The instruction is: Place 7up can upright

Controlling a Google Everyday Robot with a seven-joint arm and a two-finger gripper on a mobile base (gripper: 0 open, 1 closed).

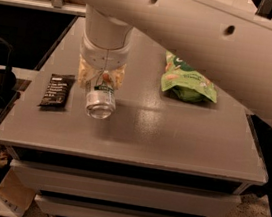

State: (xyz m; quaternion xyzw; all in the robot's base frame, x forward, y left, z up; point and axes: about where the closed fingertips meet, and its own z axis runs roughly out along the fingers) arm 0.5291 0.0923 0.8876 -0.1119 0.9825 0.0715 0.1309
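The 7up can (100, 103) is silver with a green band. It is tipped over, with one round silver end facing the camera. It sits a little above the grey table top (173, 131) at the left-middle, and a soft shadow lies under it. My gripper (100, 86) comes down from the white arm directly over the can. Its translucent fingers (84, 75) stand on either side of the can's far part and are shut on it. The rest of the can's body is hidden behind the fingers.
A flat dark bar wrapper (56, 91) lies just left of the can. A green snack bag (188, 80) lies at the back right. The large white arm (212, 35) spans the top of the view. Drawers sit below the table's front edge (129, 159).
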